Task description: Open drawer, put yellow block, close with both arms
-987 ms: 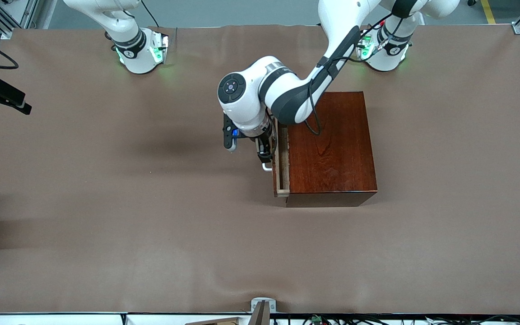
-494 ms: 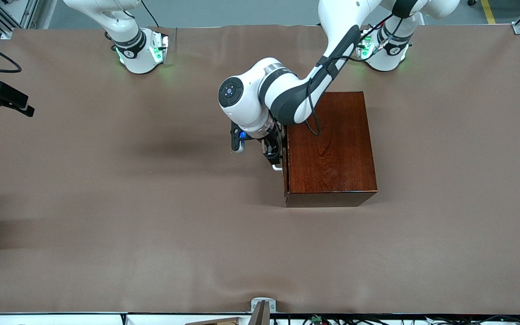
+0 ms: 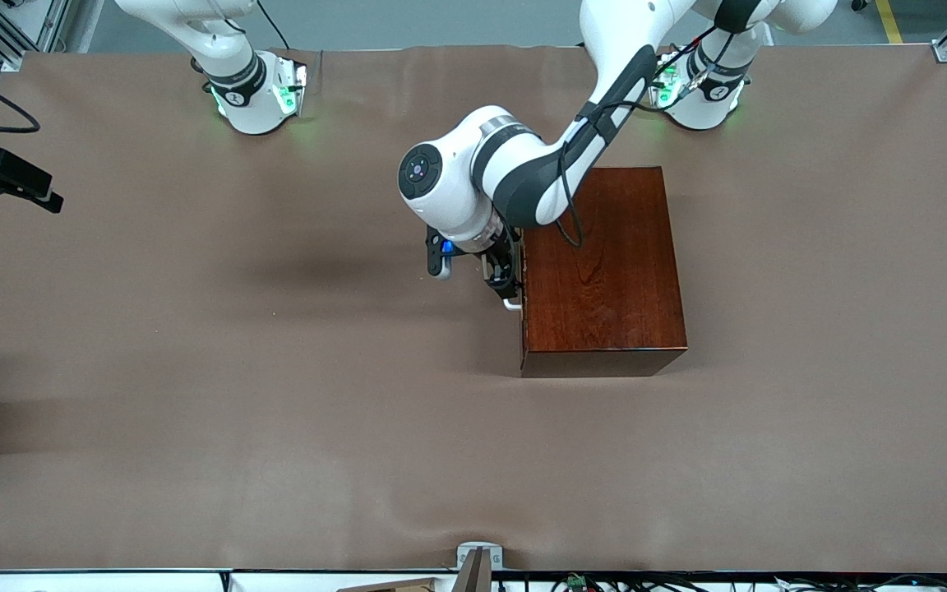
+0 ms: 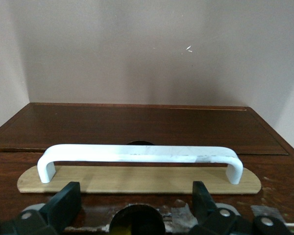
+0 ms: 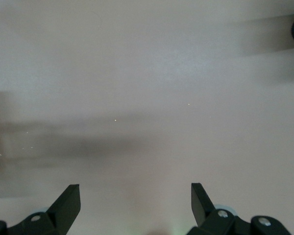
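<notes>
Since the earlier frame the drawer [image 3: 522,288] at frame centre has slid shut; left gripper [image 3: 510,286], spread empty at its handle [image 4: 139,155], should retreat, while right gripper [image 5: 135,203] waits open.

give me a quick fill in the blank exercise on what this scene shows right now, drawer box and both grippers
1. The drawer of the wooden box is fully ____.
2. The left gripper stands open right in front of the white ____.
3. The right gripper waits with its fingers ____, over bare tablecloth.
4. The handle is shaped like the letter ____.

Missing words: shut; handle; open; U
</notes>
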You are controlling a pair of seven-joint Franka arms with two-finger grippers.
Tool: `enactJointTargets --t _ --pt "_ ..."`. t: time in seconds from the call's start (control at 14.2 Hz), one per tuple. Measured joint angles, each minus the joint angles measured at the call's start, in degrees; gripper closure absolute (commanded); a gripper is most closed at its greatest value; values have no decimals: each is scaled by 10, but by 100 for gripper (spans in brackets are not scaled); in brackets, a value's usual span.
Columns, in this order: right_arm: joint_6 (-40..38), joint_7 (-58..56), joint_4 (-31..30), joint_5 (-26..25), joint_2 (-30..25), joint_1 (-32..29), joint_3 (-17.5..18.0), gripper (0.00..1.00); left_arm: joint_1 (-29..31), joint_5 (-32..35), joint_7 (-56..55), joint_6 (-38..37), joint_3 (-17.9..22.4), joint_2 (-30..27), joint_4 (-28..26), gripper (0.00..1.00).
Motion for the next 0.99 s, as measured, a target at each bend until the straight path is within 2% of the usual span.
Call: enactJointTargets --t 0.28,0.49,0.71,0.99 --pt "0 0 0 0 0 0 0 0 -2 3 -16 5 -1 0 -1 0" --pt "0 0 0 0 0 0 0 0 -2 3 -81 66 -5 -2 0 0" --pt "0 0 0 0 3 1 1 0 -4 -18 -192 129 -13 -6 5 0" --pt "0 0 0 0 5 1 1 0 6 -31 -368 146 -8 -51 15 0"
